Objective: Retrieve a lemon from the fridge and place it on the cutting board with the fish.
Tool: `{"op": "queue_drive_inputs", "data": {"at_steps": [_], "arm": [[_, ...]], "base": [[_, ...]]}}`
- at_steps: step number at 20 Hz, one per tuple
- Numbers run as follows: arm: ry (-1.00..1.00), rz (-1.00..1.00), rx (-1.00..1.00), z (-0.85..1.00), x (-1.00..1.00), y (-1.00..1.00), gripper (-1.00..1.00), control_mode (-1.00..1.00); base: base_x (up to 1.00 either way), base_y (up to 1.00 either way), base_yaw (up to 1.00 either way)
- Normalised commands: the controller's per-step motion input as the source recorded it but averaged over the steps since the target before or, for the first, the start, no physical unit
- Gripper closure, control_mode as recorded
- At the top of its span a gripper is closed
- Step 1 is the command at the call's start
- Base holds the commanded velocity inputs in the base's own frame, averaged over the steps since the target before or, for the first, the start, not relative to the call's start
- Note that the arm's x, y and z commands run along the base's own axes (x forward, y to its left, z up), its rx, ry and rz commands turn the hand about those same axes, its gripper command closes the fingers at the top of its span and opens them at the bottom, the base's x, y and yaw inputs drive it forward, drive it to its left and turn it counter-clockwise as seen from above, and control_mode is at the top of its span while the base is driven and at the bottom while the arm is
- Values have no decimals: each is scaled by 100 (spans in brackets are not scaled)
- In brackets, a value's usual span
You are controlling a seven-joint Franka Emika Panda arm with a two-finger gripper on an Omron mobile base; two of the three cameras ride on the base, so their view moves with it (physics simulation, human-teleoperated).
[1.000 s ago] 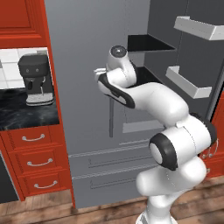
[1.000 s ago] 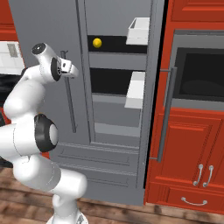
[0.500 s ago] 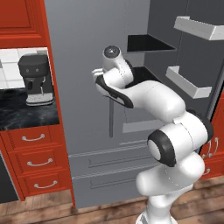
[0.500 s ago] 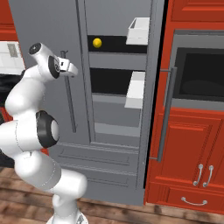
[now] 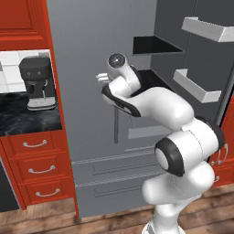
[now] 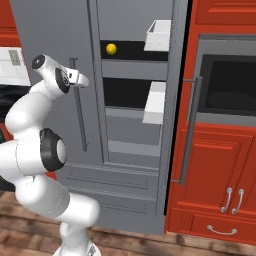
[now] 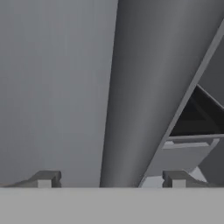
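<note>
Pincer [image 7: 109,178] spread wide, holding nothing, right up at tall grey fridge's [image 6: 50,40] left door. Small yellow round lemon [image 6: 111,48] sits on black shelf [image 6: 135,50] w/ right door open.

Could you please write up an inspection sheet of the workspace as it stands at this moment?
Surface: dark counter at left, carrying a coffee machine.
Job's things: fridge with its right door swung open, left door closed; lemon on an upper black shelf inside. Cutting board and fish: nothing seen.
Clutter: white door bins on the open door.
Grippers: gripper open, close to the closed left door beside its bar handle, holding nothing.
Cables: nothing seen.
Surroundings: red cabinets, built-in oven at right, wooden floor.
</note>
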Motion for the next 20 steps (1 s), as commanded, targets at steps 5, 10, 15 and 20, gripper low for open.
{"op": "queue_drive_inputs", "data": {"at_steps": [5, 10, 15, 20], "arm": [[-15, 0, 0, -3, 22, -4, 100, -100], [-4, 0, 0, 0, 5, -1, 100, -100], [0, -3, 0, 15, -32, 3, 100, -100], [0, -21, 0, 5, -80, 39, 100, -100]], "base": [[0, 0, 0], [0, 0, 0], [0, 0, 0], [0, 0, 0]]}}
